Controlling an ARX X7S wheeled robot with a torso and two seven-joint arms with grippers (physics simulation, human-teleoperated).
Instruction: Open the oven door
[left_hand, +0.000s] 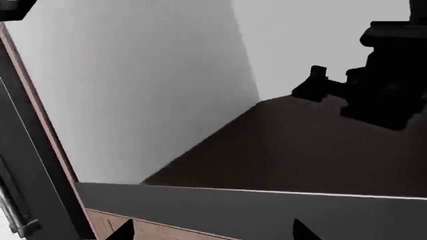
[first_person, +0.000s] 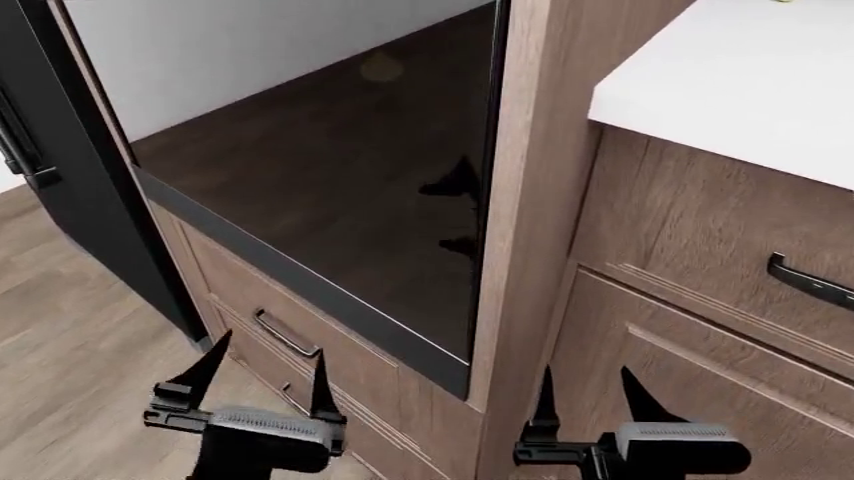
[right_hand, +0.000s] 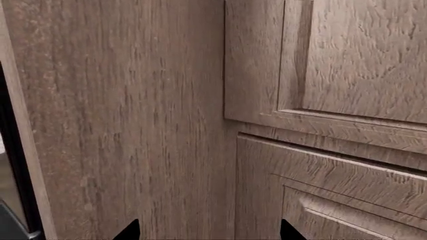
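Note:
The oven door (first_person: 334, 180) is a glossy black glass panel with a dark grey lower trim (first_person: 347, 305), set shut in a wooden cabinet. Its bar handle is out of view. My left gripper (first_person: 270, 350) is open and empty, low in front of the drawer just under the door's lower trim. In the left wrist view the oven door (left_hand: 287, 150) fills the frame above the grey trim (left_hand: 253, 212), and the left gripper (left_hand: 213, 232) shows two spread tips. My right gripper (first_person: 585, 375) is open and empty, facing the wooden upright (right_hand: 133, 125); its tips stand wide apart (right_hand: 210, 232).
A tall black fridge door (first_person: 67, 200) with a dark handle (first_person: 20, 140) stands left of the oven. Under the oven is a wooden drawer with a small handle (first_person: 287, 335). To the right are a white countertop (first_person: 734, 90) and drawer fronts (first_person: 721, 250), one with a dark handle (first_person: 807, 280).

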